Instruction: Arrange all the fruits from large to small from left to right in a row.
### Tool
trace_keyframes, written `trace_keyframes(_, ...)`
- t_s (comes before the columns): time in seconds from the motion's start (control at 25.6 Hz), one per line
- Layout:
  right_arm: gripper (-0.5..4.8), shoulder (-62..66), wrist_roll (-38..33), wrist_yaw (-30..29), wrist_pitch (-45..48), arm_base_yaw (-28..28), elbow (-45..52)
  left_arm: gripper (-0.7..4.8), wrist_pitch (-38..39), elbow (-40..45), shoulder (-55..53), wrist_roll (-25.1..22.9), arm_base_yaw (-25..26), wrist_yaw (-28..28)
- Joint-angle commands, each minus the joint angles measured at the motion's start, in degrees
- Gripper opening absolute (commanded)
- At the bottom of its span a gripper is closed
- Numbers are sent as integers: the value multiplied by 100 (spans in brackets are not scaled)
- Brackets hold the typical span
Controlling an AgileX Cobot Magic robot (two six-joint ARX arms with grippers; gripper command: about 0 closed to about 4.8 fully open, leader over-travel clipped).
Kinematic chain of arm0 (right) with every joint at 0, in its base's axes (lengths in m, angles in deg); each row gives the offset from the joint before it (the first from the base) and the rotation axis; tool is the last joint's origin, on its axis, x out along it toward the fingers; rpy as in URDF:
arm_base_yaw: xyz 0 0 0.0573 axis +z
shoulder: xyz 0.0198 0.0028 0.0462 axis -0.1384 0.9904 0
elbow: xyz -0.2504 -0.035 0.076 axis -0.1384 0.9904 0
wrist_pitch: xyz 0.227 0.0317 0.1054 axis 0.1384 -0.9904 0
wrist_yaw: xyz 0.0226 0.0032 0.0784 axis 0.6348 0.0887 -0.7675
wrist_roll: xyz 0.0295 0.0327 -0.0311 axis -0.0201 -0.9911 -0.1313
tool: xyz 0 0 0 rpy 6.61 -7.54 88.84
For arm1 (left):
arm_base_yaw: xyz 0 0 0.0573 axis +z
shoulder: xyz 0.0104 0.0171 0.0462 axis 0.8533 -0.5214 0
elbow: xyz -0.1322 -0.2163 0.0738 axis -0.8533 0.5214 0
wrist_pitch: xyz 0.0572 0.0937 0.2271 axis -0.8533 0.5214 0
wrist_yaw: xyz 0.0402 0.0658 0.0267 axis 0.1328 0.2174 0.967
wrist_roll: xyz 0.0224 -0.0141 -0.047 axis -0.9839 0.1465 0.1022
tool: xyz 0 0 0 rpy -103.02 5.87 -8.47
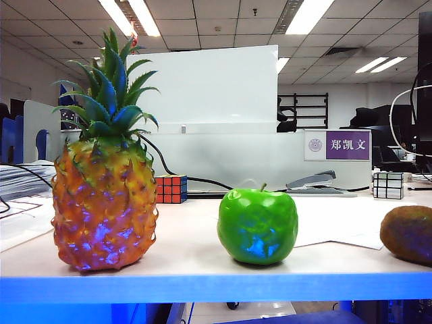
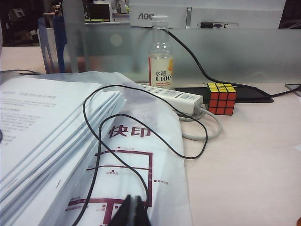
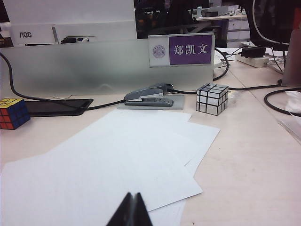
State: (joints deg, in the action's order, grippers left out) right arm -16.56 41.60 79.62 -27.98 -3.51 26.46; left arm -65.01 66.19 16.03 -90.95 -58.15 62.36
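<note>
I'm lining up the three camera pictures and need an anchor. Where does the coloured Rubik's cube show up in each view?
Exterior view: the Rubik's cube sits on the desk behind the pineapple and the apple.
Left wrist view: the cube is beside the power strip, near the bottle.
Right wrist view: the cube is at the picture's edge, beside the dark tablet.
Shared landmark: the cube itself appears in all three.

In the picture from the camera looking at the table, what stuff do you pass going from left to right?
Pineapple → colourful Rubik's cube → green apple → stapler → silver mirror cube → brown kiwi, cut off at the picture's edge.
</note>
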Motion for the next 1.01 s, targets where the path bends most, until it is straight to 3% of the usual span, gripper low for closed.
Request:
trace_keyframes(0.04,0,-11,-20,-7,57,-2,-26,-5,-70,-4,9,0,9,-31)
trace_keyframes(1.01,-1,-11,-302,-138,-219,-4,109,-5,-68,-4,9,0,9,-31)
